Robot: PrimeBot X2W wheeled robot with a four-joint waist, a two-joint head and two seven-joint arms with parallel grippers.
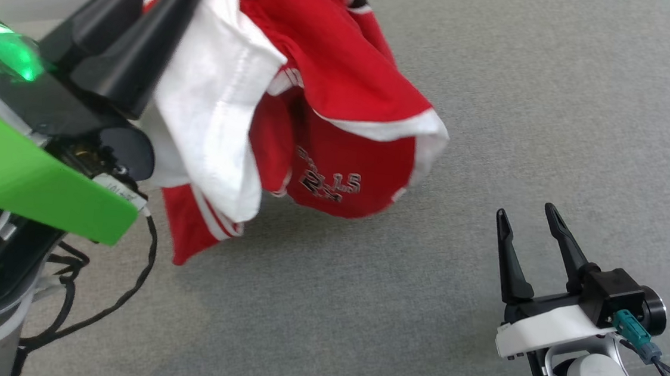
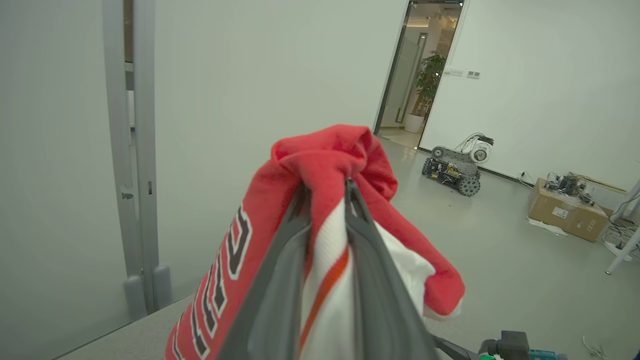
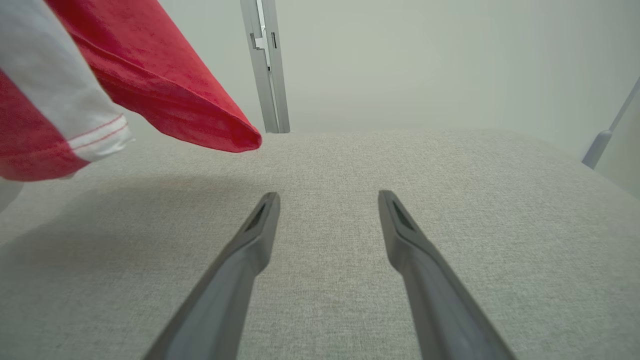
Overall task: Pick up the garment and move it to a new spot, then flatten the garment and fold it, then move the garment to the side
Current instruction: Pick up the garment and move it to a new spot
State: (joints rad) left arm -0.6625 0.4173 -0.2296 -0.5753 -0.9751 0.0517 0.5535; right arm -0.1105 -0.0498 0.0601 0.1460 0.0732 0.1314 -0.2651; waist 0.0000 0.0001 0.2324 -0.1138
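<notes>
Closest thing to the lens is the left gripper itself: its two dark fingers are pinched in narrow on a bunched fold of the garment, with red cloth puffing out over the tips and a white panel with an orange stripe squeezed between them. So yeah, it's got a proper hold.

From there the red-and-white jersey hangs down off that pinch in a crumpled clump, lettering side partly showing, up over the left part of the grey fabric surface. The parts that show in the right wrist view hang clear of the cloth with a shadow under them. The lowest red corner, near the green arm cover, might be brushing the surface, can't tell.

The right gripper sits low at the right, well apart from the jersey, fingers spread wide with nothing between them.

I'd say we're in the carry part, flattening and folding not started. My take on doing it well: hold the pinch tight, get the whole thing off the surface before travelling, aim for the open grey area in the middle, then lower it so the hanging hem lands first and drag a little so it lays out instead of dropping in a heap. The free right gripper looks well placed to catch a hem afterwards.
</notes>
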